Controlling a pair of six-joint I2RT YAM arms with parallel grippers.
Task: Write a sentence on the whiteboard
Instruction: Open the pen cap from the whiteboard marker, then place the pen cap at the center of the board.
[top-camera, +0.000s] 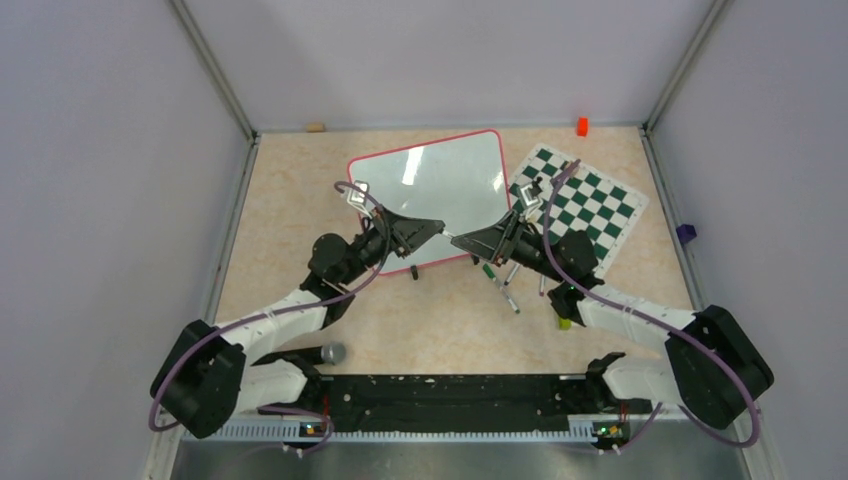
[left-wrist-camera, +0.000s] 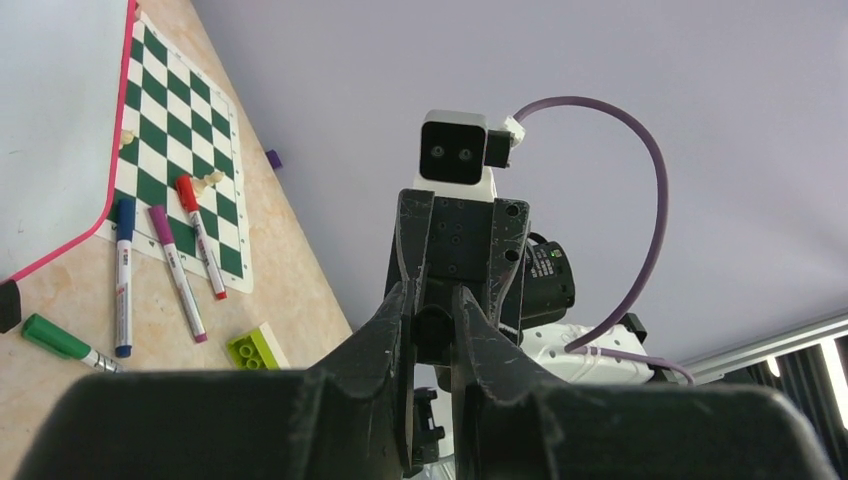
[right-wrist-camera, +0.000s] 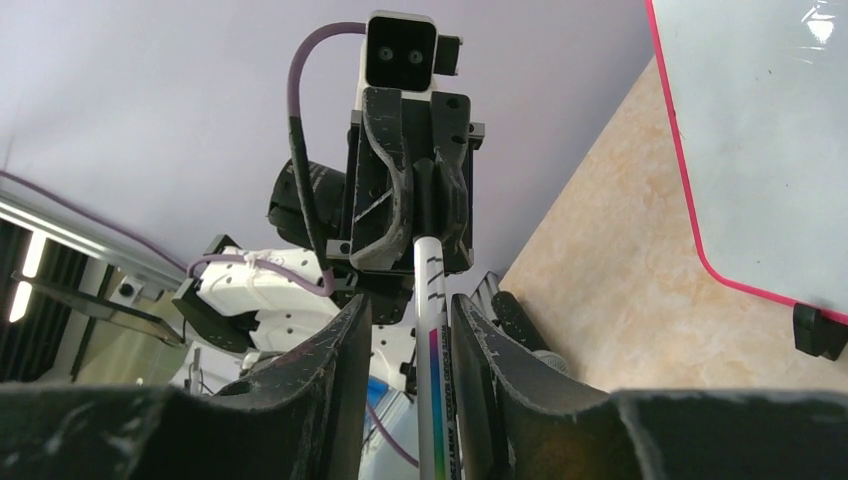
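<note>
The whiteboard (top-camera: 430, 180) lies at the back middle of the table, and no lettering shows on it. It also shows in the left wrist view (left-wrist-camera: 50, 100) and the right wrist view (right-wrist-camera: 770, 130). My two grippers meet tip to tip over its near edge. My left gripper (top-camera: 440, 229) (left-wrist-camera: 432, 300) is shut on the dark end of a white marker (right-wrist-camera: 432, 330). The marker runs back between the fingers of my right gripper (top-camera: 458, 240) (right-wrist-camera: 412, 305). The right jaws stand apart; the marker touches one finger, with a gap at the other.
The green-and-white chess mat (top-camera: 585, 205) lies right of the board. Several loose markers (left-wrist-camera: 123, 275) and a lime brick (left-wrist-camera: 255, 348) lie by its near edge. A microphone (top-camera: 333, 352) lies near the left base. An orange block (top-camera: 582, 126) sits at the back wall.
</note>
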